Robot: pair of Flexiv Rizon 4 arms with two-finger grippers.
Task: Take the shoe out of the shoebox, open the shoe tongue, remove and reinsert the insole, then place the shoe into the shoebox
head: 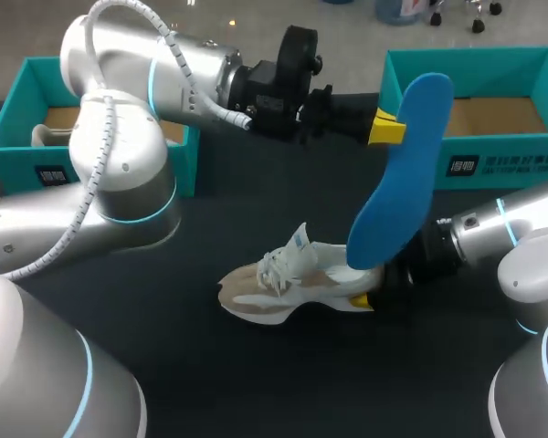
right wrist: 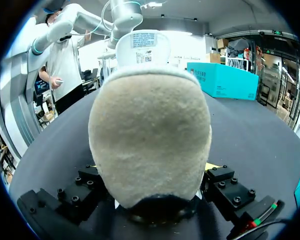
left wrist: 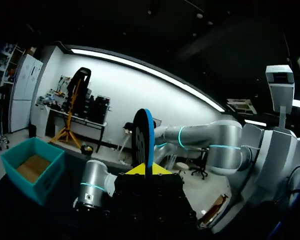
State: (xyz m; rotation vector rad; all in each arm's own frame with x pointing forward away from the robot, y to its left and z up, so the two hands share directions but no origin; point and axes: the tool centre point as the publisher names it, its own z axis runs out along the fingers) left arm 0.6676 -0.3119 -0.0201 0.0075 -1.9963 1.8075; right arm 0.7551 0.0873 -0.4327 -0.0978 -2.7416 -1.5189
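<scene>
A white and beige sneaker lies on the dark table, toe to the left. My right gripper comes in from the right and is shut on its heel. The heel fills the right wrist view, and the gripper clasps it from both sides. My left arm reaches across the table, its gripper shut on the upper part of a blue insole. The insole hangs upright with its lower end by the shoe's heel opening. The left wrist view has the insole edge-on between the yellow tips.
A teal shoebox stands open at the back right, its cardboard floor bare. Another teal box, with something pale in it, stands at the back left behind my left arm. In the right wrist view a teal box lies beyond the shoe.
</scene>
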